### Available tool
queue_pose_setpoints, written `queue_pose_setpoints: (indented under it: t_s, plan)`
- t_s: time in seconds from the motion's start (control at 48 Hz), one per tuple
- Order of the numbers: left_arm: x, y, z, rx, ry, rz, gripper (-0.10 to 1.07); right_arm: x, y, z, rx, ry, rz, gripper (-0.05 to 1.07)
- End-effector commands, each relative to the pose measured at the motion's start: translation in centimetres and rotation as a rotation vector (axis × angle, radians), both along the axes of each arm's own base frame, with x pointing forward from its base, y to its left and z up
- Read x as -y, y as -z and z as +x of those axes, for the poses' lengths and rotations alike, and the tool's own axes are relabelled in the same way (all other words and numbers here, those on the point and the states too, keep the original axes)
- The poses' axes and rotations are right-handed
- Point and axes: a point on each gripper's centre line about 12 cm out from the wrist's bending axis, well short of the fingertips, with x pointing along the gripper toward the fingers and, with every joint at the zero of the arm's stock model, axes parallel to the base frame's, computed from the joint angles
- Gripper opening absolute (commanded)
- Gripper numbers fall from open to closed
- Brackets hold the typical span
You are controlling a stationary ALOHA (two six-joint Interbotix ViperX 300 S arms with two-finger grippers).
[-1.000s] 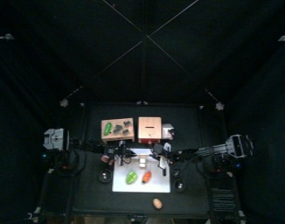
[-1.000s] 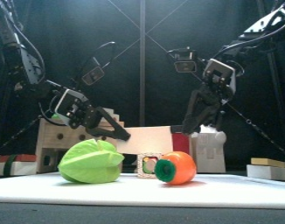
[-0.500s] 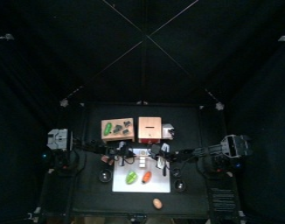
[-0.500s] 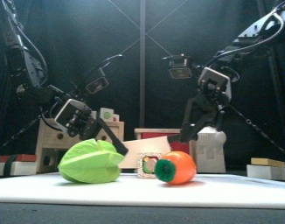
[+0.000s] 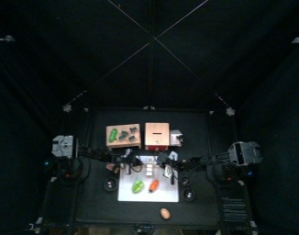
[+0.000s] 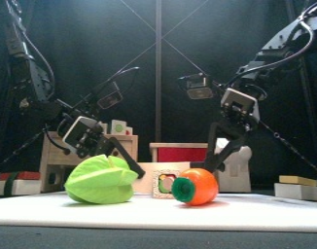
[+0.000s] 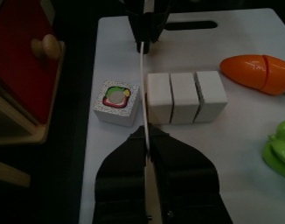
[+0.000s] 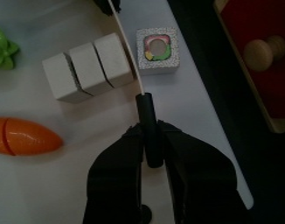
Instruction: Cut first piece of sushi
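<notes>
A white sushi roll of three joined pieces (image 7: 183, 96) lies on the white cutting board (image 7: 215, 35). One separate piece (image 7: 115, 96) lies face up beside it, showing green and red filling. A thin knife blade (image 7: 145, 87) runs between the separate piece and the roll. My left gripper (image 7: 146, 142) is shut on the blade's end. My right gripper (image 8: 145, 131) is shut on the knife's black handle (image 8: 142, 114). The right wrist view shows the roll (image 8: 86, 70) and the separate piece (image 8: 158, 48). In the front view both grippers, left (image 6: 123, 158) and right (image 6: 227, 148), hang low behind the piece (image 6: 164, 182).
An orange toy vegetable (image 7: 260, 70) and a green one (image 7: 279, 144) lie on the board in front of the roll; in the front view they are orange (image 6: 195, 186) and green (image 6: 100, 181). A red wooden box with a knob (image 7: 23, 61) stands beside the board.
Both grippers have come down towards the board with the knife between them.
</notes>
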Motion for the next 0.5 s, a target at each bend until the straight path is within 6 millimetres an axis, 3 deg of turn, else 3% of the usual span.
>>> queue_pose_setpoints:
  t_s: [0.0,0.479]
  plan:
    - [0.3,-0.2,0.8,-0.012,0.011,0.008,0.37,0.5,-0.2,0.4,0.006,0.02,0.002,0.36]
    - [-0.5,-1.5,1.5,0.015,-0.011,0.016,0.37,0.9,-2.0,0.8,0.043,0.03,-0.021,0.36]
